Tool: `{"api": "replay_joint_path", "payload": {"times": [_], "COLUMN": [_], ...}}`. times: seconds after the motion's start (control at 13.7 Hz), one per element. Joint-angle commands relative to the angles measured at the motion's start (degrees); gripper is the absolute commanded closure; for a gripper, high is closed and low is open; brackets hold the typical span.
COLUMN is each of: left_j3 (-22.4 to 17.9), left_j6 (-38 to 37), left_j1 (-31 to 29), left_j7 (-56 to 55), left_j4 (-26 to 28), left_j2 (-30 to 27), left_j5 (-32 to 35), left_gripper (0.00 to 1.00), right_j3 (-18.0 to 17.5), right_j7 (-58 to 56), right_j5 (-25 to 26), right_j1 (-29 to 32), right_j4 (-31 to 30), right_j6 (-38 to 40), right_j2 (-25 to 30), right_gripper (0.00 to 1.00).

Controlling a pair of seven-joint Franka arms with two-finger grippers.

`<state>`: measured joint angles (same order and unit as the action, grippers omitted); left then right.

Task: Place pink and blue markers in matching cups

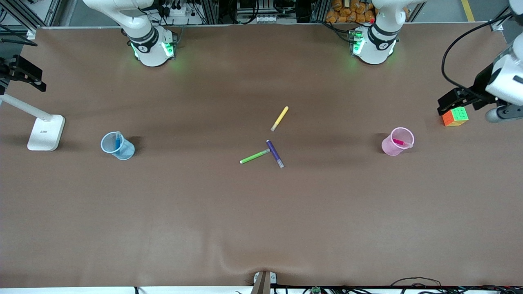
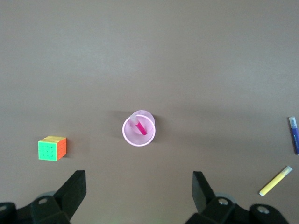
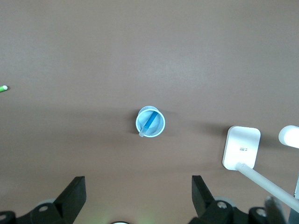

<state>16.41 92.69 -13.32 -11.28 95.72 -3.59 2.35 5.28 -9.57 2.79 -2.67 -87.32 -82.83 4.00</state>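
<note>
While both arms waited aloft, the left pincer (image 2: 136, 193) hung released over the pink cup (image 1: 397, 141) holding the pink marker (image 1: 401, 142), and the right pincer (image 3: 136, 193) hung released over the blue cup (image 1: 117, 145) holding the blue marker (image 1: 117, 141) on the worktop (image 1: 261, 212).

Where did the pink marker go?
The pink marker is standing inside the pink cup, toward the left arm's end of the table, beside the colourful cube. The left wrist view looks down on it.
</note>
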Motion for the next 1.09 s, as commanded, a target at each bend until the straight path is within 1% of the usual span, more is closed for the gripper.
{"api": "replay_joint_path", "payload": {"times": [0.0, 0.22, 0.36, 0.44, 0.88, 1.02], "left_j3": [-0.24, -0.15, -0.15, -0.15, -0.07, -0.07], "left_j6": [-4.09, -4.27, -4.27, -4.36, -4.89, -4.89], "left_j1": [-0.48, -0.39, -0.39, -0.39, -0.39, -0.31], "left_j7": [0.82, 2.22, 4.07, 3.99, 3.98, 3.46], "left_j4": [-3.00, -3.00, -3.00, -3.00, -3.17, -4.40], "left_j2": [-0.45, -0.63, -0.72, -0.72, -0.72, -0.54], "left_j5": [-0.77, -0.86, -0.86, -0.86, -0.94, -0.94], "left_gripper": [0.00, 0.00, 0.00, 0.00, 0.00, 0.00], "right_j3": [0.08, -0.01, 0.17, 0.17, 0.08, 0.17], "right_j7": [-0.63, -0.37, 0.16, 1.47, 2.36, 2.27], "right_j5": [0.73, 0.47, -3.91, -4.36, -4.37, -4.37], "right_j1": [0.03, 0.03, -0.06, -0.06, -0.15, 0.03], "right_j4": [4.08, 4.00, 3.92, 3.83, 3.65, 3.65], "right_j6": [0.56, 1.52, 2.14, 2.58, 2.67, 2.67], "right_j2": [-2.33, -2.42, -2.33, -2.33, -2.25, -2.25], "right_gripper": [0.00, 0.00, 0.00, 0.00, 0.00, 0.00]}}
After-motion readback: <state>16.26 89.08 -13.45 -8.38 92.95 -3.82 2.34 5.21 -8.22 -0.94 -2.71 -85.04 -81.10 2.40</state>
